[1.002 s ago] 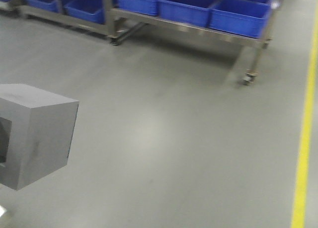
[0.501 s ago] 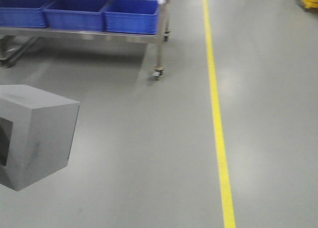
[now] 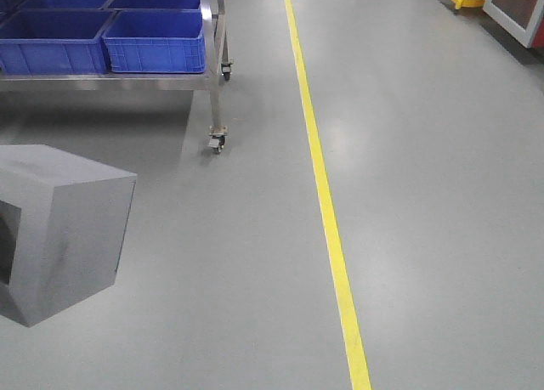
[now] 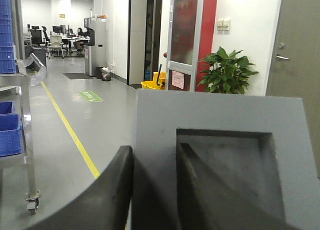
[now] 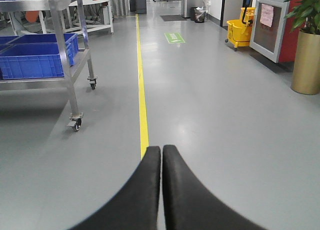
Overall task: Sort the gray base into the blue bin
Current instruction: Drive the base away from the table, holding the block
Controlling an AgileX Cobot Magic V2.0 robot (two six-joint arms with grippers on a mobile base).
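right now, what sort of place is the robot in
Probably a factory or warehouse aisle: a yellow lane line on gray floor, wheeled steel racks holding blue bins, and a yellow mop bucket.

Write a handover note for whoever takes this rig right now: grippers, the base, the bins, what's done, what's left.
Left gripper: jaws clamped on one wall of the gray base, one finger in its recess, one outside.
Right gripper: jaws shut, empty.
Nearest blue bin: one of several on the wheeled cart, ahead and to the left.
Done: base picked up.
Left: drive to the cart, lower the base into a blue bin, release.
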